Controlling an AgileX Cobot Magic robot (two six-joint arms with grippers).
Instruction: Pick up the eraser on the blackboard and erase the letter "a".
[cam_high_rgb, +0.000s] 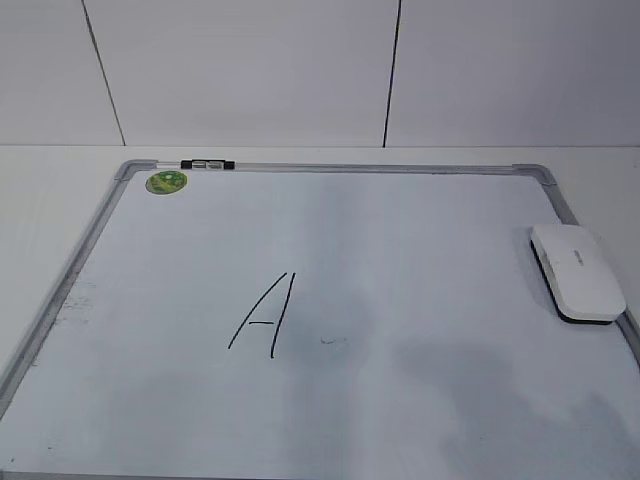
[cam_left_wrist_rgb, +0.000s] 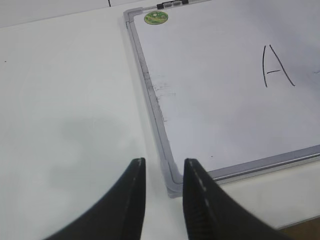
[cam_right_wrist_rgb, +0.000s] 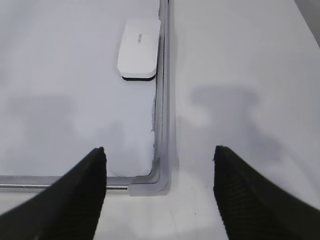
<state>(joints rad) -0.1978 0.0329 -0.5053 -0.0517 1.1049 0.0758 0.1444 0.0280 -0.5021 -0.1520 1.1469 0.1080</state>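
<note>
The blackboard (cam_high_rgb: 420, 230) is a white dry-erase board with a grey frame, lying flat on the table. The white eraser (cam_high_rgb: 578, 270) lies felt side down at the board's right edge, also in the right wrist view (cam_right_wrist_rgb: 139, 47). No whole lowercase "a" shows, only a faint smudge (cam_high_rgb: 335, 341) right of the capital "A" (cam_high_rgb: 265, 315). My left gripper (cam_left_wrist_rgb: 164, 167) is slightly open and empty over the board's near left corner. My right gripper (cam_right_wrist_rgb: 160, 155) is wide open and empty over the near right corner, short of the eraser. Neither gripper shows in the exterior view.
A green round sticker (cam_high_rgb: 166, 182) sits in the board's far left corner, with a small black and white marker pen on the top frame beside it. White table surrounds the board, and a white panelled wall stands behind it.
</note>
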